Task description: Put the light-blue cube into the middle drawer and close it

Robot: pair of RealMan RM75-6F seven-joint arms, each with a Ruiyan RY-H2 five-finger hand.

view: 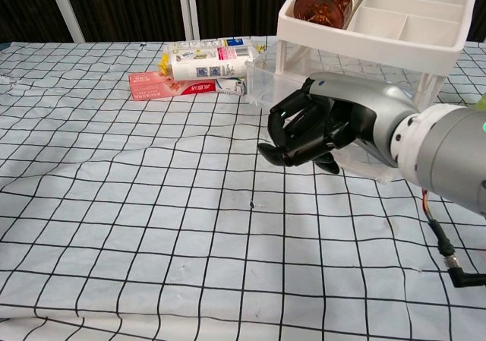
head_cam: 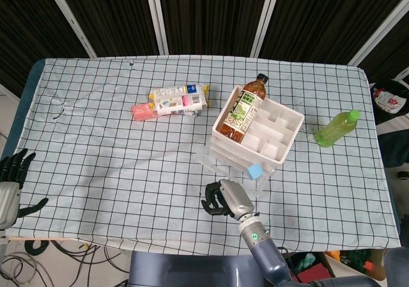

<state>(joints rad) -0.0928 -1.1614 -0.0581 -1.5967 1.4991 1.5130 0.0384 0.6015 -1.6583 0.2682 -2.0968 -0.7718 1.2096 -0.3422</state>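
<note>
My right robot hand (head_cam: 225, 198) hovers with fingers curled in, holding nothing, at the front of the pulled-out middle drawer (head_cam: 225, 166) of the white drawer unit (head_cam: 275, 127). The light-blue cube (head_cam: 255, 171) sits inside that open drawer. My left robot hand (head_cam: 11, 179) rests fingers apart, empty, far from the unit at the table (head_cam: 96, 159) edge.

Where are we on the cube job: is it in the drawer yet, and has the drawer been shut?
Done: the small light-blue cube lies in the pulled-out clear plastic drawer of the white drawer unit. In hand: the right hand, fingers curled and holding nothing, hovers at the drawer's front. Left: push the drawer shut. The left hand is idle at the table edge.
</note>
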